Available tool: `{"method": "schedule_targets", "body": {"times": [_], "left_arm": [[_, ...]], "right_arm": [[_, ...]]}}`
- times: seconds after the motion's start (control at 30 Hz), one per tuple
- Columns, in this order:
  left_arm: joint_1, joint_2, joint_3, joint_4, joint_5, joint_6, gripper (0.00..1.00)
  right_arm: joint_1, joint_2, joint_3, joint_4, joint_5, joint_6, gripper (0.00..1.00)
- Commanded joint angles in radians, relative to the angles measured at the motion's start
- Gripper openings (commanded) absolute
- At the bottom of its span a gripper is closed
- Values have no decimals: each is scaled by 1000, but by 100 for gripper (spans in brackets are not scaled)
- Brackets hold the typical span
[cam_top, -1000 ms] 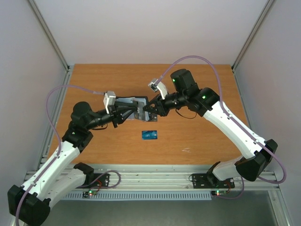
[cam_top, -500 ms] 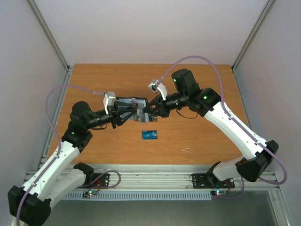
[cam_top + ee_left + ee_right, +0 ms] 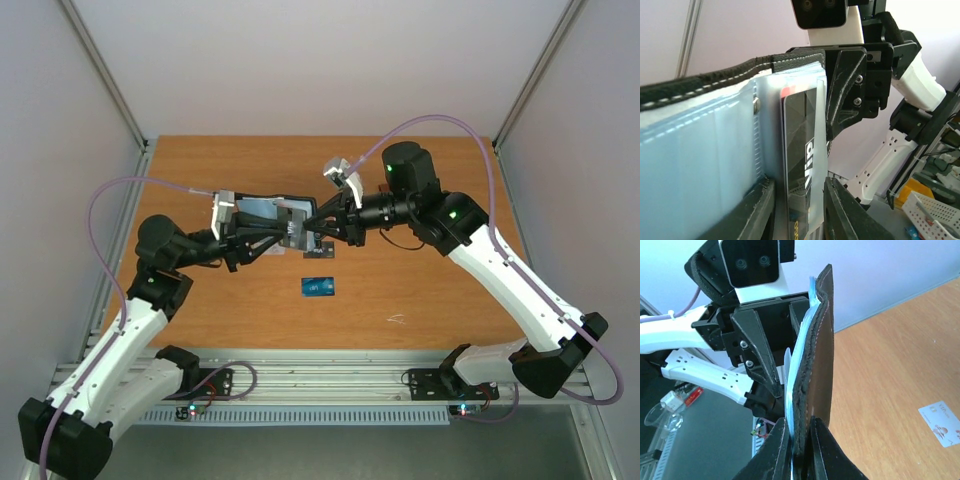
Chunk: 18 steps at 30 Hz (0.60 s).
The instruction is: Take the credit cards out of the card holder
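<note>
We start with the wooden surface (image 3: 456, 171), and above its middle hangs the card holder (image 3: 820, 355), lifted clear and held open between the two arms. The right gripper (image 3: 799, 450) is closed tight on one edge of the card holder, black leather pinched between its fingers. On the opposite edge, the left gripper (image 3: 800, 215) is still closing on the light blue lining, right at the pocket.

So where are we? We judge the job partly done. A blue card (image 3: 318, 286) lies flat on the surface, on the near side of the card holder. From the right wrist we also see a white card (image 3: 940, 424) with red print, on the surface below the card holder. Those two are out. Inside the card holder, a black card (image 3: 800, 145) sits in a clear slot, and a red sliver (image 3: 790, 92) peeks out just above it, perhaps another card. Whether more are tucked in the other pockets, we cannot tell.

Now the writing: the black card reads "Vip" in white letters running along its length. Small gold print sits nearer the left gripper, too blurred to read. The marks on the white and blue cards are too small to make out.
</note>
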Motion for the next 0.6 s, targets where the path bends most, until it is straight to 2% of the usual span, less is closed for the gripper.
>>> {"method": "schedule_targets", "body": {"times": [0.0,0.07,0.13,0.17,0.47,0.5,0.57], "left_arm": [[-16,17,45,43,63,-6,26],[-24,21,52,37,54,5,19],[-28,24,56,36,46,9,5],[-29,24,55,38,42,9,1],[-28,10,53,43,42,20,0],[-29,14,52,53,43,13,2],[-30,25,53,87,45,-3,15]], "right_arm": [[14,6,10,111,-66,37,1],[15,13,12,106,-57,36,1],[15,15,10,98,-49,31,1],[15,13,9,91,-42,25,1],[4,-23,-46,76,21,5,1],[4,-23,-47,84,19,7,1],[5,-9,-34,86,6,12,1]]}}
